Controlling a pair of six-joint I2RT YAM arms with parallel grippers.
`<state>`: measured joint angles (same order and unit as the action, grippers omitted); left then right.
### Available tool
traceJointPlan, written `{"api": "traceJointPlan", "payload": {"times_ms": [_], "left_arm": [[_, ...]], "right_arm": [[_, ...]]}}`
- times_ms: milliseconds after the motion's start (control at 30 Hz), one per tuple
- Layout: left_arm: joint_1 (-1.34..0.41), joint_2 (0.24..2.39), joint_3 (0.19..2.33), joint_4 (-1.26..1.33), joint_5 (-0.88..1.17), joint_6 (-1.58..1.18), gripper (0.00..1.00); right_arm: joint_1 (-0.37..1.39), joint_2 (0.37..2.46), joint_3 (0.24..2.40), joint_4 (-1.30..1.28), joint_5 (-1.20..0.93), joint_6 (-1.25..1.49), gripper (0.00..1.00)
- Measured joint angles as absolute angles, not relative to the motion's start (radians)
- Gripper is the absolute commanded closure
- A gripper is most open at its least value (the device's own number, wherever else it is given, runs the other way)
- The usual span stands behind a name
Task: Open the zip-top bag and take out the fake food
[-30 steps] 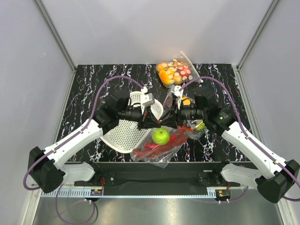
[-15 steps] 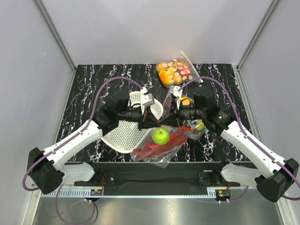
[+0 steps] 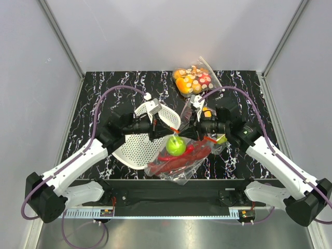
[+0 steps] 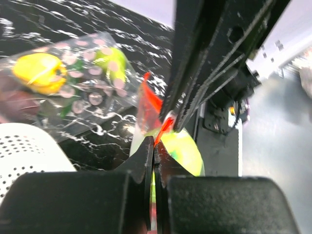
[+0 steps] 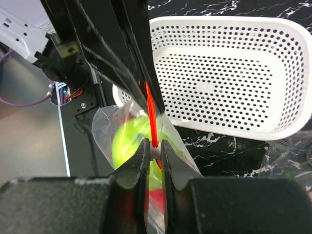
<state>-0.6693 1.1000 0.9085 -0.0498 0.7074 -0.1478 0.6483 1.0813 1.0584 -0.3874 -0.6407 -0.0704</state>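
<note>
The clear crinkly zip-top bag (image 3: 179, 168) lies at the near middle of the black marbled desk (image 3: 98, 93), with its mouth held up between the two arms. We see the left pincer (image 3: 167, 130) pressed together on the bag's orange-red zip strip (image 4: 155, 100). The right pincer (image 3: 185, 129) pinches the same strip from the opposite side, and in the right wrist view the strip rises straight up from between its fingers. Through the plastic we make out a round green apple (image 3: 176, 147) and a red plastic lobster (image 3: 193, 154). A white perforated plastic basket (image 3: 136, 150) sits just left of the bag, partly under the left arm. A clear polka-dotted bag (image 3: 193, 80) of fruit rests at the far edge, well apart.
</note>
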Motion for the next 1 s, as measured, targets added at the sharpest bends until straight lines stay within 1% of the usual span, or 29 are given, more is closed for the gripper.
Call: {"api": "traceJointPlan", "payload": {"times_ms": [200, 367, 767, 1000], "left_arm": [[-0.613, 1.032, 0.897, -0.025, 0.668, -0.211, 1.00], [-0.599, 0.995, 0.897, -0.023, 0.608, -0.245, 1.00], [-0.574, 0.937, 0.898, -0.040, 0.386, -0.263, 1.00], [-0.569, 0.926, 0.922, -0.118, 0.234, -0.247, 1.00]], "right_arm": [[0.648, 1.040, 1.054, -0.403, -0.556, -0.065, 0.99], [0.648, 0.993, 1.056, -0.450, -0.471, -0.062, 1.00], [0.652, 0.919, 1.079, -0.538, -0.276, -0.030, 1.00], [0.653, 0.916, 1.087, -0.577, -0.204, -0.016, 1.00]]}}
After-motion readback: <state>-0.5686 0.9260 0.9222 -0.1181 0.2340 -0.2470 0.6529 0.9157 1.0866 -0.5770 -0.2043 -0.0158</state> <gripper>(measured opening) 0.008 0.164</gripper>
